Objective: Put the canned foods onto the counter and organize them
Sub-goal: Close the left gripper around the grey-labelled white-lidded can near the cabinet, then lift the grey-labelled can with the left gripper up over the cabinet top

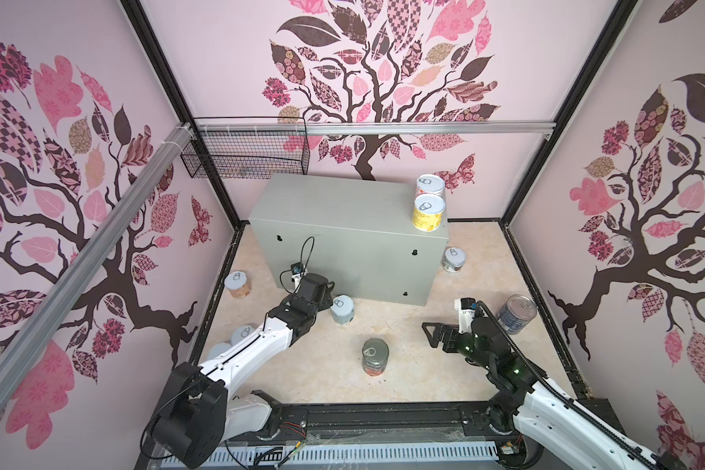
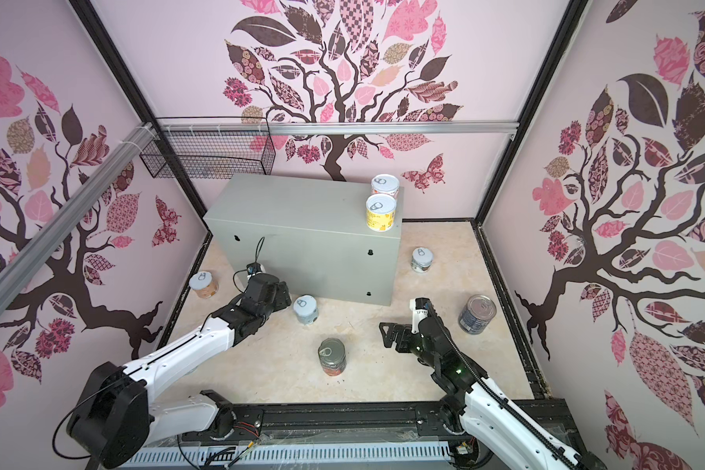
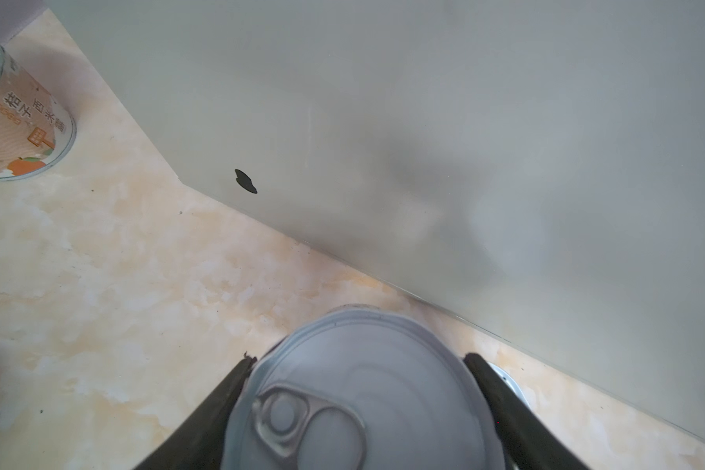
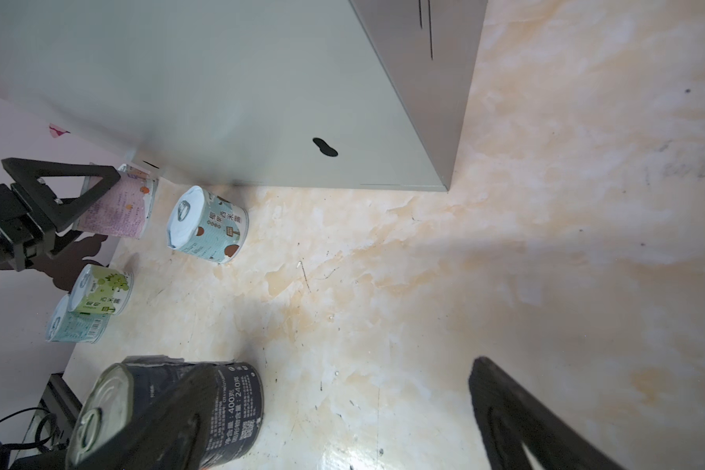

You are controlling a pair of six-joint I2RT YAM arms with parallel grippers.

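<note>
The grey counter (image 1: 334, 211) (image 3: 465, 142) carries a pink can (image 1: 430, 185) and a yellow can (image 1: 429, 211) at its right end. My left gripper (image 1: 324, 291) (image 3: 359, 360) is low by the counter's front, shut on a pink-labelled can (image 3: 363, 407) (image 4: 119, 211) that its body hides in both top views. A pale blue can (image 1: 342, 309) (image 4: 208, 224) stands just beside it. My right gripper (image 1: 432, 334) (image 4: 330, 407) is open and empty, pointing at the tall reddish can (image 1: 375, 356) (image 4: 167, 407). A tall dark blue can (image 1: 517, 312) stands behind it.
More cans stand on the marble floor: an orange-labelled one (image 1: 238, 283) (image 3: 17, 122) by the left wall, two (image 1: 243, 334) (image 4: 102, 289) under my left arm, one (image 1: 453, 259) right of the counter. A black wire basket (image 1: 245, 150) hangs at the back left.
</note>
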